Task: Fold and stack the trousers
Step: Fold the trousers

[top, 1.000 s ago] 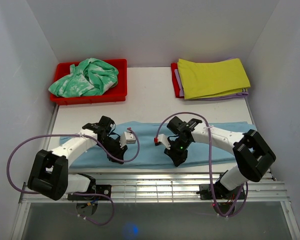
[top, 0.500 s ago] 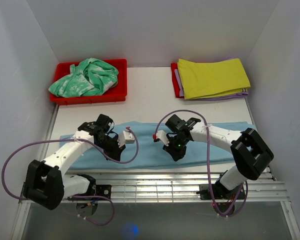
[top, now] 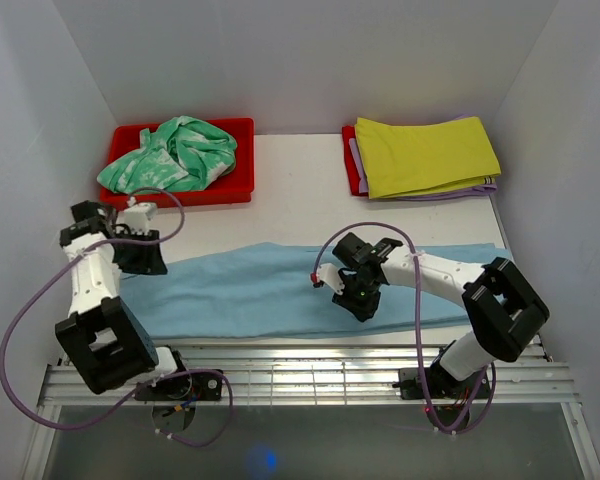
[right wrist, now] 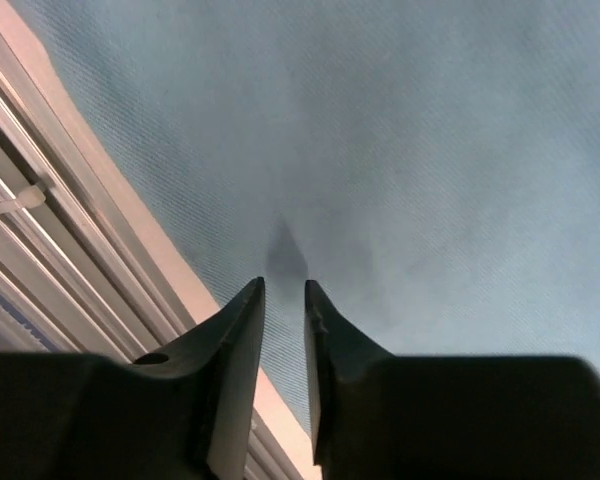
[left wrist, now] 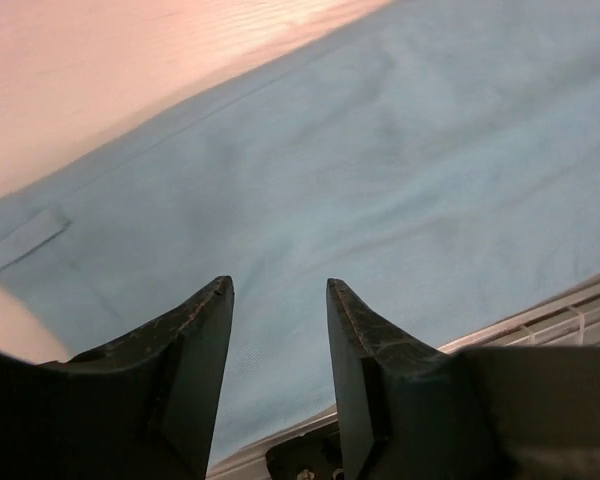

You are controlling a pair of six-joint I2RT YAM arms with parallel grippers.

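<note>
The light sky-blue trousers (top: pixel 270 290) lie flat along the table's front, stretching from left to right. My left gripper (top: pixel 150 262) hangs over their left end. In the left wrist view this left gripper (left wrist: pixel 278 287) is open, with only the trousers (left wrist: pixel 380 150) below the gap. My right gripper (top: pixel 367 306) points down at the trousers' near middle. In the right wrist view the right gripper (right wrist: pixel 282 287) shows a narrow gap with nothing in it, just above the trousers (right wrist: pixel 430 150) near their front edge.
A red tray (top: pixel 242 190) at the back left holds a mint-green-and-white garment (top: pixel 170 155). A folded yellow-green cloth (top: pixel 425 155) tops a stack at the back right. A slatted metal rail (top: pixel 310 370) runs along the near edge. White walls close in on three sides.
My left arm has swung from the trousers' middle out to their left end, and its jaws have opened. The cloth on the left lies as before. The right gripper's jaws have parted slightly.
</note>
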